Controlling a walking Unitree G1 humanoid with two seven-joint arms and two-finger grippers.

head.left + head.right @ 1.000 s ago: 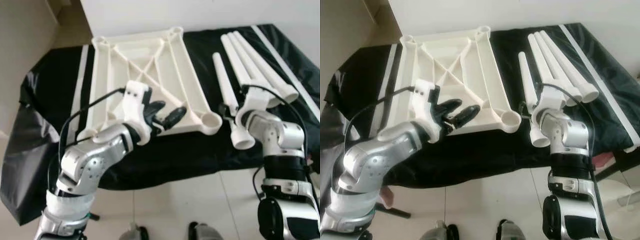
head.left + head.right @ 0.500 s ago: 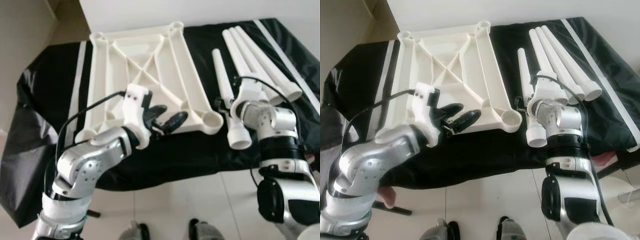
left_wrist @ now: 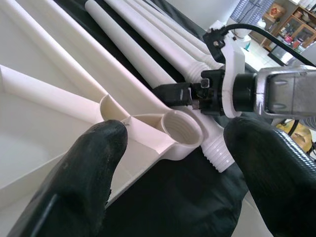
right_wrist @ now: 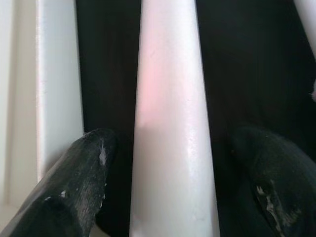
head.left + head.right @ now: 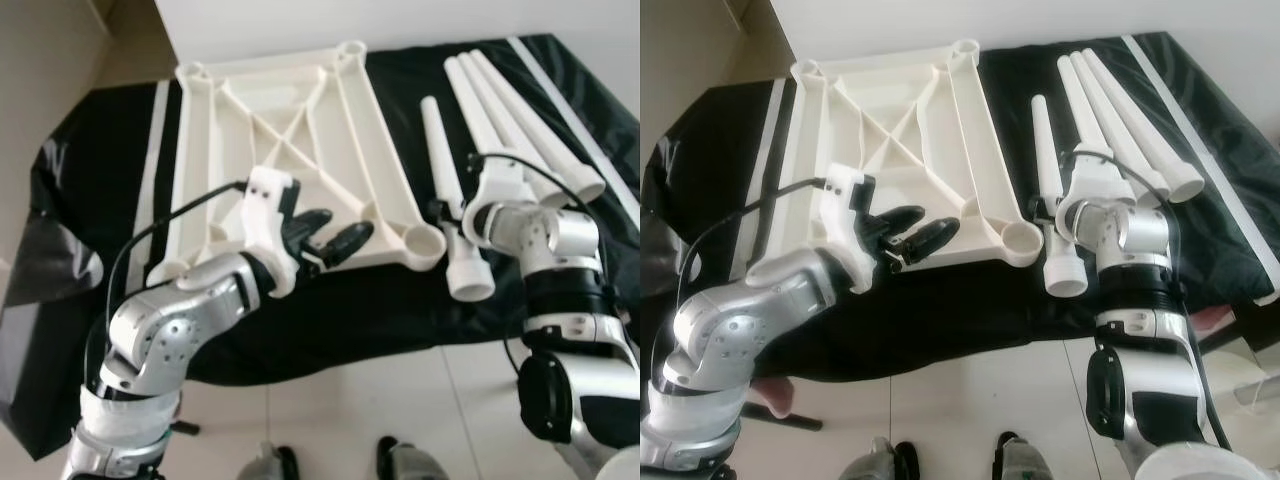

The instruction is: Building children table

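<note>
One white tabletop frame lies underside-up on the black-draped bench, left end effector spread open above its near corner socket. Four white legs lie rightward; right end effector, open, straddles the nearest leg.

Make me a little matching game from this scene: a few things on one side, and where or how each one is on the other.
Things
1. table top
2. nearest leg
3. left gripper
4. black cloth

Places or states
A. spread under all the white parts
B. lying upside down, ribs showing
C. open, over the table top's near edge
D. between the right gripper's open fingers

Pairs: 1-B, 2-D, 3-C, 4-A
</note>
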